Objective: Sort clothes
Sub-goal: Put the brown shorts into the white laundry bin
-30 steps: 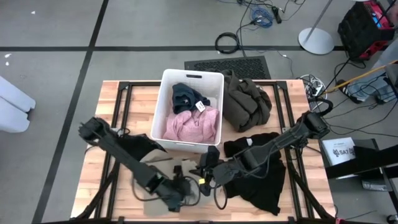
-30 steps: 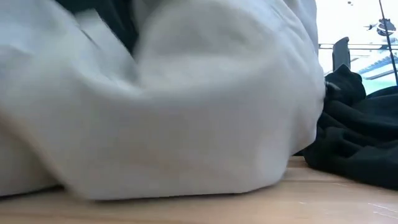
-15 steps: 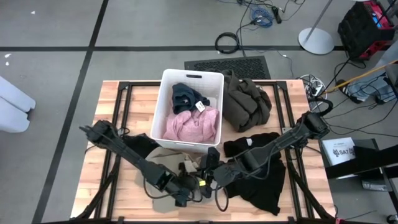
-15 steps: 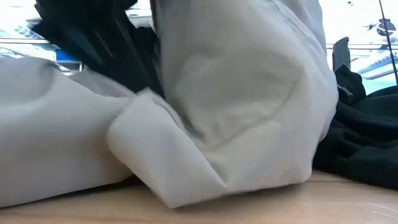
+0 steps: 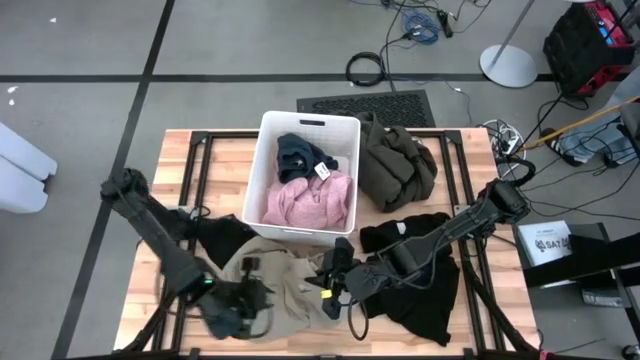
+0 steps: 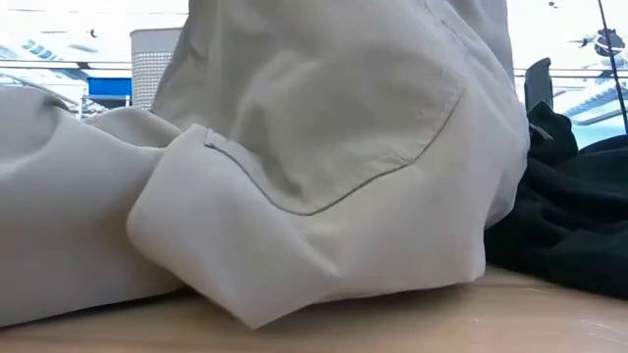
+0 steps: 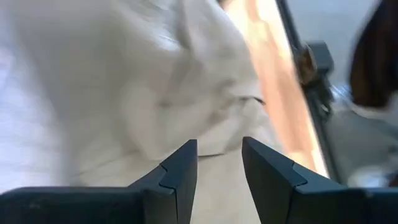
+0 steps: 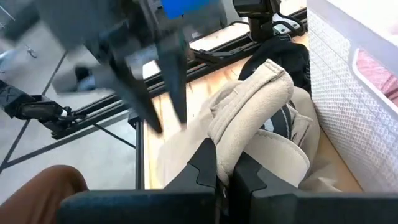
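On table: pale slatted wooden tabletop [image 5: 165,165], grey floor around.
Right gripper [image 5: 327,283]: clamped on crumpled tan-beige fabric garment [image 5: 285,285].
Left gripper [image 5: 240,312]: fingers apart, empty, beside that garment's other edge.

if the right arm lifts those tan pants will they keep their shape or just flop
Likely flop: the tan pants lie crumpled in soft folds, so unheld parts would probably hang and drag. The right gripper, jaws shut, pinches only one bunched fold, which may slip. They look light, though a trailing leg might snag the white bin.
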Robot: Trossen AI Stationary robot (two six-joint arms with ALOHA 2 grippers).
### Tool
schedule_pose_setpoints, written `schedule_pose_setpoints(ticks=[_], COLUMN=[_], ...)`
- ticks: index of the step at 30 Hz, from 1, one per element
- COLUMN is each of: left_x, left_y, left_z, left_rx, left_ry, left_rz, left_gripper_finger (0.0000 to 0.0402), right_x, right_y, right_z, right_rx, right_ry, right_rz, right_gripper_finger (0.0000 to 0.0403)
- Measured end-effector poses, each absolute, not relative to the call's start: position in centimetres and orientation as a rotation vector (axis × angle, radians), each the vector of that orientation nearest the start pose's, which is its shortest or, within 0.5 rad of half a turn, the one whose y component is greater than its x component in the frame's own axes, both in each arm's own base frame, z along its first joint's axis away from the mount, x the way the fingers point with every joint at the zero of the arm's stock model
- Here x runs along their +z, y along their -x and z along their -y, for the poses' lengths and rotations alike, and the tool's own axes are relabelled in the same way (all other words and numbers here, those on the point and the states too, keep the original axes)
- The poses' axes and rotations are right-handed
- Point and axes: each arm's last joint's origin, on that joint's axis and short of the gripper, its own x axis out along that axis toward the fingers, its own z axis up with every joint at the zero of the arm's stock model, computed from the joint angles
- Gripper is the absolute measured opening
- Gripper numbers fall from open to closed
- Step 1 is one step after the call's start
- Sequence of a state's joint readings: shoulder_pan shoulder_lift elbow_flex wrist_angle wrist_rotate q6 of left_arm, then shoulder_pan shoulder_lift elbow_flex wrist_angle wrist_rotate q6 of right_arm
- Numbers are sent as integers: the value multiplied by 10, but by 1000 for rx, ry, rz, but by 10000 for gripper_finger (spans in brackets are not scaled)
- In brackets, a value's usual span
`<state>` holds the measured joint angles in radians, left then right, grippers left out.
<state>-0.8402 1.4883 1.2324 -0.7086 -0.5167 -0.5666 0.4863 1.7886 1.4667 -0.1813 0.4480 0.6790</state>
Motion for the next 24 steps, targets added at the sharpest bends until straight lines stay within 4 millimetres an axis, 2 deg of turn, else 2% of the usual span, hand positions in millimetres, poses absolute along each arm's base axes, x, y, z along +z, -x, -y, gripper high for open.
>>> schedule_pose_setpoints(ticks=[4, 9, 18, 24], left_x=[306, 317, 317, 317], left_y=[-183, -164, -160, -160], left_z=[218, 224, 227, 227], left_rx=[4, 11, 11, 11], left_ry=[-91, -95, -105, -105], left_rz=[-651, -551, -537, -537], left_gripper_finger=[136, 136, 136, 136], right_x=[288, 265, 200, 181], right_y=[-375, -396, -439, -462], right_z=[-180, -180, -183, -196], right_rx=[-134, -105, 26, 155], right_ry=[-446, -452, -511, -541], right_rz=[-441, -419, -471, -534], right_gripper_finger=[0, 0, 0, 16])
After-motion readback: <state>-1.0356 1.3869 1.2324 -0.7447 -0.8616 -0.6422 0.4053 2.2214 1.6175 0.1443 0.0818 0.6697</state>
